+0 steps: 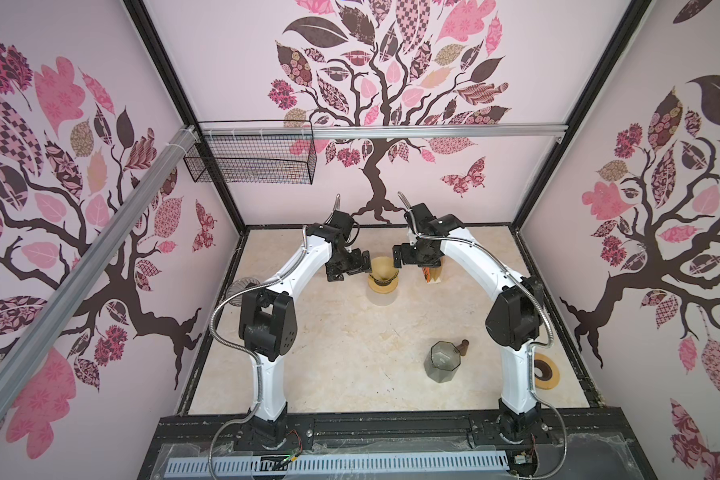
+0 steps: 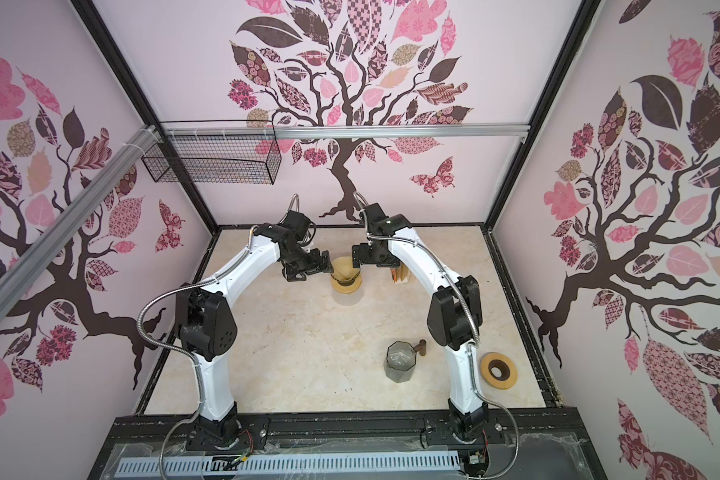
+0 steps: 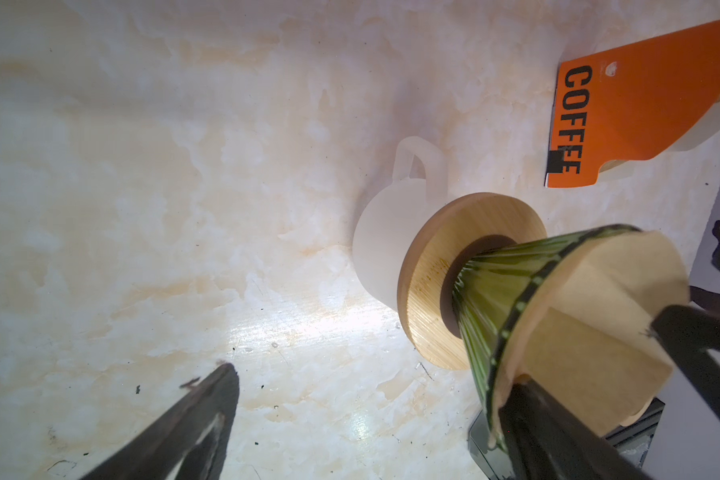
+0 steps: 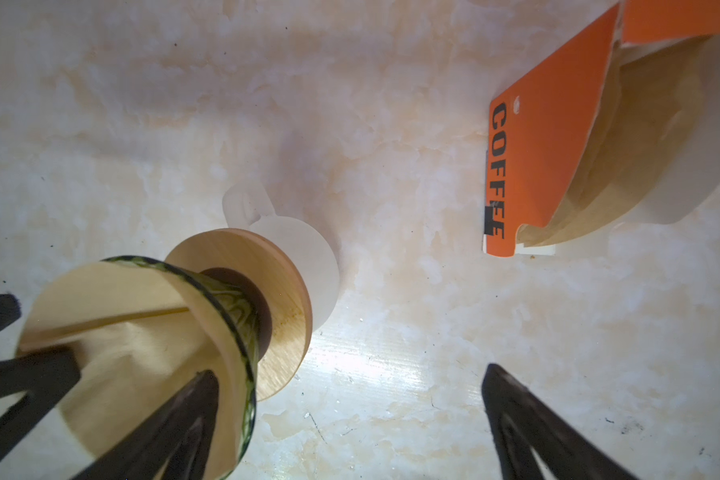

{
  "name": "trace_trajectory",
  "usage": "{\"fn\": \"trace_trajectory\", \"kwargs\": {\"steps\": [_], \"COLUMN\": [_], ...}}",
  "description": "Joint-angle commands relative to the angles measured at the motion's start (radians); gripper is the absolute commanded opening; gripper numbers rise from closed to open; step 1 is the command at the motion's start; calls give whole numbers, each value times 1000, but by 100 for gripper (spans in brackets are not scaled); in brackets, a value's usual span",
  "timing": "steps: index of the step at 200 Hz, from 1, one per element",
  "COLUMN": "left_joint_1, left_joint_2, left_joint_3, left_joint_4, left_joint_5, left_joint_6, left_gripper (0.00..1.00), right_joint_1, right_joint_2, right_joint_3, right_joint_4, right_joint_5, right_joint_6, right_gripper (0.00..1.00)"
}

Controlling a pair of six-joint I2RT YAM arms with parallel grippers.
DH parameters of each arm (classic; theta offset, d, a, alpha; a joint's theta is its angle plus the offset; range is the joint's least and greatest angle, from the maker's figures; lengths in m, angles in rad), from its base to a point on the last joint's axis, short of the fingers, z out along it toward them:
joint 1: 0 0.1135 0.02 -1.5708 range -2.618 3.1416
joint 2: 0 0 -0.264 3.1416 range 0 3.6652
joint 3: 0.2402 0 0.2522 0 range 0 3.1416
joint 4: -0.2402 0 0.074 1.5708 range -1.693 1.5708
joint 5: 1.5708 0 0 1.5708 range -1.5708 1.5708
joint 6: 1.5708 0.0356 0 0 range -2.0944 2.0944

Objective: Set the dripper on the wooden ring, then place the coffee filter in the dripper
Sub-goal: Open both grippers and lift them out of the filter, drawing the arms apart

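A tan paper coffee filter [image 3: 599, 316] [image 4: 134, 345] sits opened inside the green glass dripper [image 3: 499, 299] [image 4: 233, 316] and flares above its rim. The dripper [image 1: 382, 270] [image 2: 345, 272] rests on a wooden collar [image 3: 437, 282] over a frosted white cup [image 4: 308, 257] at the back middle of the table. My left gripper [image 1: 360, 266] [image 3: 375, 415] is open, with one finger at the filter's mouth and the other over bare table. My right gripper [image 1: 400, 259] [image 4: 350, 415] is open on the opposite side, likewise with one finger at the filter's mouth.
An orange box marked COFFEE [image 1: 432, 274] [image 4: 549, 158] holding more filters stands just right of the dripper. A dark glass mug [image 1: 443, 361] and a wooden ring [image 1: 546, 372] lie at the front right. A wire mesh piece [image 1: 242, 291] sits at the left edge.
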Motion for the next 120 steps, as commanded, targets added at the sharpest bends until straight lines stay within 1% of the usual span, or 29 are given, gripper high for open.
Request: {"fn": "trace_trajectory", "kwargs": {"steps": [1,27,120], "left_joint_1": [4,4,6], "left_joint_2": [11,9,-28], "left_joint_3": [-15,-11,-10], "left_joint_4": [-5,-2,47], "left_joint_5": [0,8,67], "left_joint_6": [12,12,-19], "left_gripper": [98,98,98], "right_joint_1": [-5,-6,-9], "right_joint_2": [22,8,-70], "right_joint_3": [72,104,92], "right_joint_4": [-28,-38,-34], "right_joint_5": [-29,-44,-55], "right_joint_6": [-2,7,21], "right_gripper": [100,100,100]}}
